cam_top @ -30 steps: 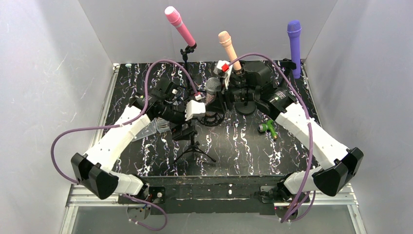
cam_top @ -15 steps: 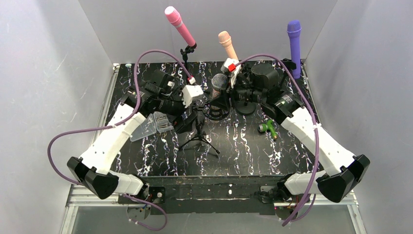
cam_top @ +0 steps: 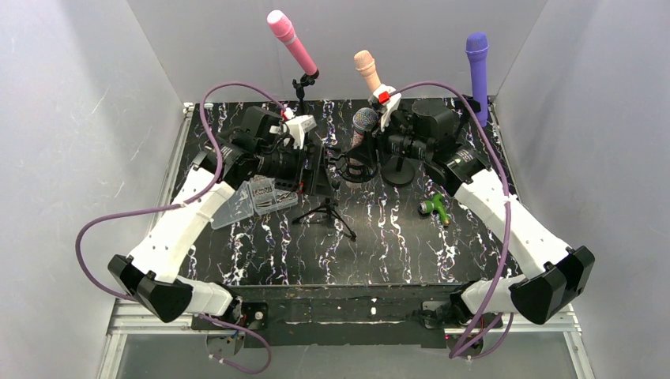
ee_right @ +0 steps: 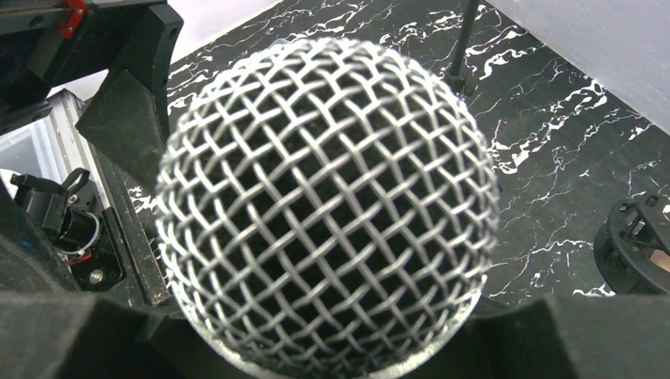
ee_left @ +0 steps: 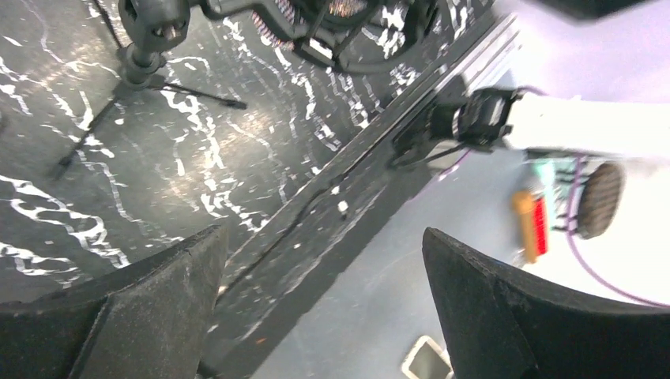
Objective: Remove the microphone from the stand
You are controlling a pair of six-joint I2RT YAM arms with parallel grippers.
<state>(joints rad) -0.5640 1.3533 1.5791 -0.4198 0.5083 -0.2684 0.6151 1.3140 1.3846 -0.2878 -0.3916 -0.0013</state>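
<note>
**Operator:** What is the right gripper (ee_right: pixel 324 351) doing?

**Describer:** Your right gripper is clamped on the rose-gold microphone with a silver mesh head (ee_right: pixel 328 205). Its dark pads sit just under that head.

**Operator:** And the left?

**Describer:** Your left gripper (ee_left: pixel 324 308) is spread wide and holds nothing. The small black tripod stand (ee_left: pixel 146 47) is just beyond its fingertips, on the black marbled table (ee_left: pixel 237 174).

**Operator:** How far along am I?

**Describer:** The grasp looks made. I cannot tell whether the microphone is clear of the black ring mount (cam_top: pixel 355 170) below your right gripper. Lifting it away probably comes next.
</note>
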